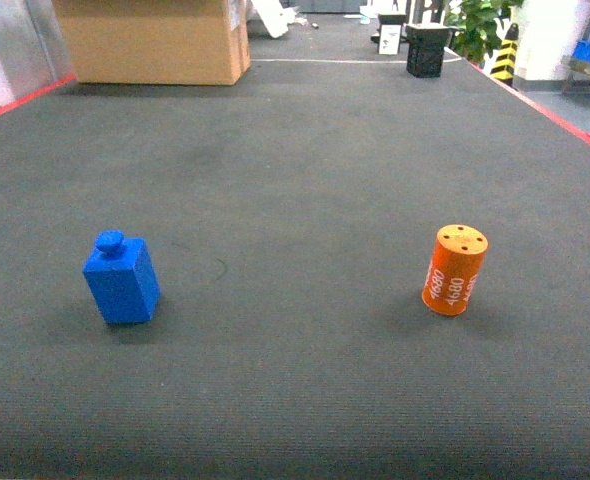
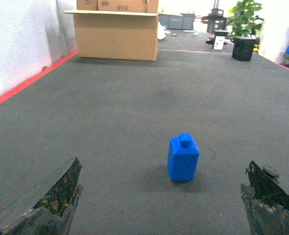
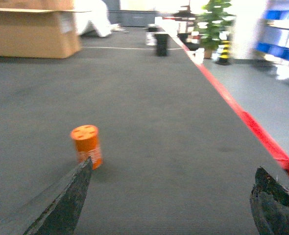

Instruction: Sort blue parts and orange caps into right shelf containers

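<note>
- My left fingers (image 2: 164, 200) stand spread wide with nothing between them; one finger tip shows at each lower corner of the left wrist view.
- My right fingers (image 3: 171, 200) are likewise parted and hold nothing.
- Blue part (image 2: 183, 158): upright on the tabletop (image 1: 295, 180), ahead of my left fingers, apart from them, roughly between their lines. In the head view it sits left of centre.
- Orange cap (image 3: 86, 146): upright, printed "4680", on the right of the head view, well apart from the blue part. In the right wrist view it stands just beyond the left-hand finger tip, off the centre line.
- Right shelf containers (image 3: 281, 29): blue forms on shelving at the far right, blurred; I cannot tell their openings.
- Risk, right side: I judge that closing from this line would strike the cap with one finger and tip or roll it, since it is tall and round. Re-centre first.
- Risk, left side: the blue part has a small knob on top; a high grasp may catch the knob only and slip.
- Risk, transport: the containers lie well off the tabletop, past its red edge (image 3: 252, 127); a loose grip could drop a part.
- View differences: the head view alone shows both parts together, but neither set of fingers. Each wrist view shows one part only. The right wrist view shows the shelving best; the left shows a cardboard box (image 2: 116, 32) and a plant (image 2: 243, 19).
</note>
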Robot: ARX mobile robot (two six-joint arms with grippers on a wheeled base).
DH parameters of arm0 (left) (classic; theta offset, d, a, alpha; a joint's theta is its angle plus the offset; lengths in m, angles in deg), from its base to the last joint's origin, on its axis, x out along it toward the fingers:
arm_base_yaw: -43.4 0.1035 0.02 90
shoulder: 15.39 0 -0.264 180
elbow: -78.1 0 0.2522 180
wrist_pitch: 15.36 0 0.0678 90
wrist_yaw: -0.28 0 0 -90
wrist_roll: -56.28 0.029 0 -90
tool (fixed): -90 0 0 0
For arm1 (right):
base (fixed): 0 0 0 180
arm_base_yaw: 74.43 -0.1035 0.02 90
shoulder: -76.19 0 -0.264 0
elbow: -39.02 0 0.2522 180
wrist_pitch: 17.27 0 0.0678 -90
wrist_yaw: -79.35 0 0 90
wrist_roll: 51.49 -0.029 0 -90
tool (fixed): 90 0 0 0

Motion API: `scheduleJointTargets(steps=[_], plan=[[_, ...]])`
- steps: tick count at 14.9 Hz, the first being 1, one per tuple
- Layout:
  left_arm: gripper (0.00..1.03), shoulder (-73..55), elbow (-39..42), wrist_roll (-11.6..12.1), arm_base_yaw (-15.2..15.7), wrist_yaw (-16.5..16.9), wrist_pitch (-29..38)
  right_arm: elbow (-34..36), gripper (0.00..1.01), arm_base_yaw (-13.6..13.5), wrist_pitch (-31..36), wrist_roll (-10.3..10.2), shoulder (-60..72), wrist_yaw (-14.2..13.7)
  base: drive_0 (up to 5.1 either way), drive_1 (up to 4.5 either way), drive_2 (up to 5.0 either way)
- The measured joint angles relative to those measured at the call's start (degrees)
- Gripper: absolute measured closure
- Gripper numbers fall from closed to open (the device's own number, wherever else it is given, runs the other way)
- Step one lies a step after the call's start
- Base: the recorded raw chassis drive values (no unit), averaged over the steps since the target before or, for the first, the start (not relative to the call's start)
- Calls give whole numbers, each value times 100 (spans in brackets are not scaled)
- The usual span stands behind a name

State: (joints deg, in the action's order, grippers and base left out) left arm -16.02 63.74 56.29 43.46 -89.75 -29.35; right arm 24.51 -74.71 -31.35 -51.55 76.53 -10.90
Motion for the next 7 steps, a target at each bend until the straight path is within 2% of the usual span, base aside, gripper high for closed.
scheduleJointTargets(steps=[1,2,3,4,7], plan=[[5,-310,-46,44,-505,-1069,-11,-11,3,-660,413,4,457,-1375,0,0,0],[5,-1239,-111,63,-1137,-1967,739,-11,3,-1274,1189,-20,1314,-2308,0,0,0],[5,-2175,-219,92,-1270,-2498,1602,-74,3,-1384,2175,-59,2269,-2677,0,0,0],[5,-3268,-503,79,-1464,-2549,2579,-328,3,-1517,3289,-92,3480,-2695,0,0,0],[5,-4435,-935,52,-1517,-2175,3600,-822,3,-1661,4393,-127,4765,-2483,0,0,0]])
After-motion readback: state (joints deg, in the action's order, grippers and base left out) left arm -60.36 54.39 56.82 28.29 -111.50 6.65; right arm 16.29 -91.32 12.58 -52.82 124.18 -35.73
